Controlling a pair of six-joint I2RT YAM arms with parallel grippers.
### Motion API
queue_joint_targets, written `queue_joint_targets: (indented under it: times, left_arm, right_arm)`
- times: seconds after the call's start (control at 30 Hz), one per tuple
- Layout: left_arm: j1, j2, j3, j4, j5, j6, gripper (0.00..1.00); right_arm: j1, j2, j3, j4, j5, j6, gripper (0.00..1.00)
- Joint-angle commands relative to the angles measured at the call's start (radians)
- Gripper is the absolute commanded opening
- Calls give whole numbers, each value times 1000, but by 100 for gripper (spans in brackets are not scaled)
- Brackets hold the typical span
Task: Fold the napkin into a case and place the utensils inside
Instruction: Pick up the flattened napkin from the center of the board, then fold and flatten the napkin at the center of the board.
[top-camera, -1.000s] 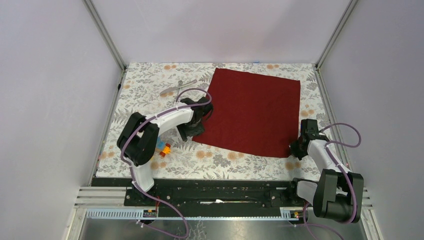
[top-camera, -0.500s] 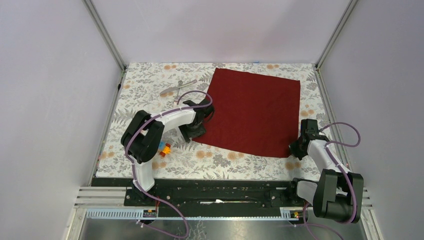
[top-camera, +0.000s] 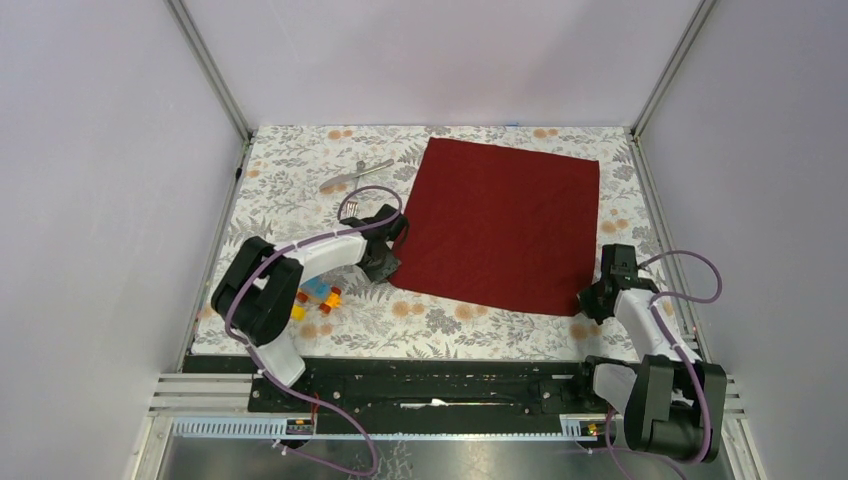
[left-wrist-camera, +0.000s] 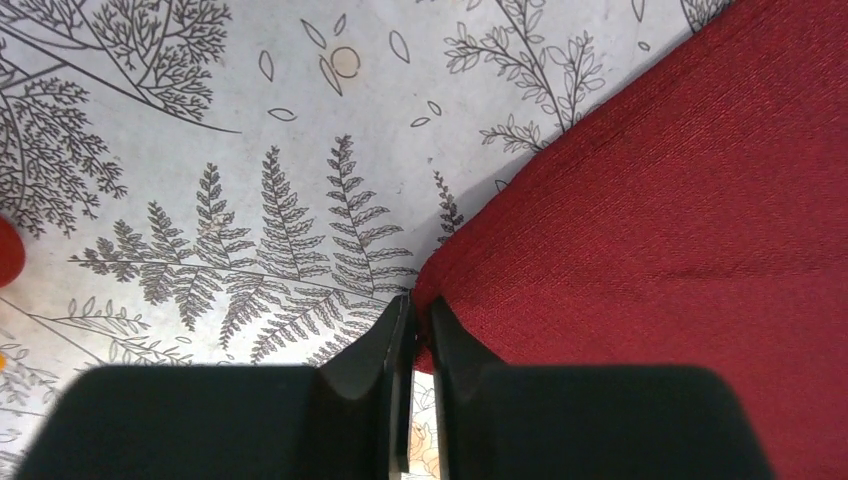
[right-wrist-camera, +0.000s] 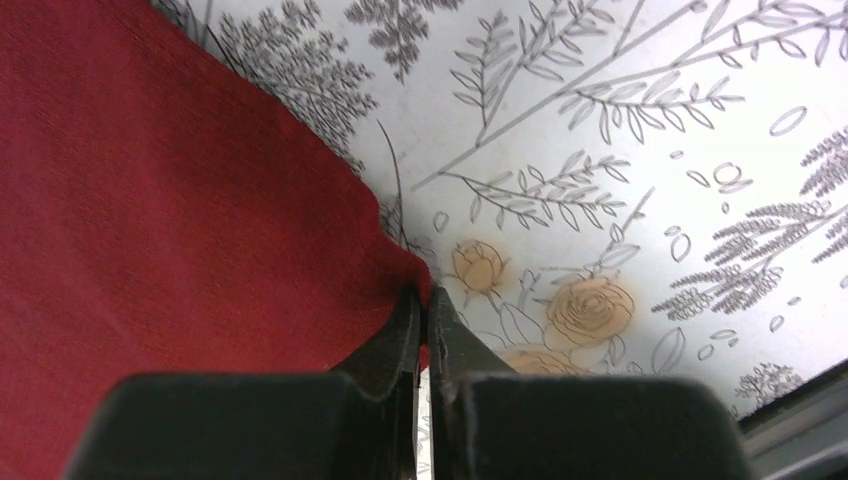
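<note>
The dark red napkin (top-camera: 498, 224) lies spread flat as a square on the floral tablecloth; no folded case shows. My left gripper (top-camera: 385, 268) sits at the napkin's near left corner (left-wrist-camera: 445, 285), its jaws shut with that corner pinched between them (left-wrist-camera: 421, 310). At the near right corner my right gripper (top-camera: 592, 300) is shut on the cloth tip (right-wrist-camera: 420, 272), jaws pressed together (right-wrist-camera: 424, 300). The silver utensils (top-camera: 354, 173) lie on the cloth at the far left, apart from both grippers.
Small colourful toy blocks (top-camera: 320, 296) lie on the tablecloth (top-camera: 300, 180) beside my left arm. Grey walls and metal frame posts enclose the table on three sides. A black rail (top-camera: 440, 375) runs along the near edge.
My left gripper has come down at the near left corner of the napkin and shut on it. The right gripper has kept its hold, shifting slightly nearer.
</note>
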Motion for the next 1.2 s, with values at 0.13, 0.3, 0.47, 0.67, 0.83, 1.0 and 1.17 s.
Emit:
queue_joint_targets:
  times: [0.13,0.3,0.47,0.67,0.83,1.0,1.17]
  left_arm:
    - [58,-203,-90,85,96,100,0]
    - [59,-505,-12,34,191,207,0]
    - [57,-772,159,-59,257,262,0]
    - [57,-848,396,-64,232,300,0]
    - [57,-671,549,21,122,340,0]
    - [66,-343,690,121,49,385,0]
    - [106,57,885,210,56,445,0]
  right_arm:
    - [2,-292,64,-235,-55,-98,0]
    - [2,-636,215,-358,-288,-159,0]
    - [2,-796,602,-491,-365,-231,0]
    - [2,-674,1041,-537,-225,-292,0]
    - [2,-510,991,-422,-74,-326,0]
    - [2,-309,842,-171,-22,-354,0]
    - [2,-19,736,135,28,-425,0]
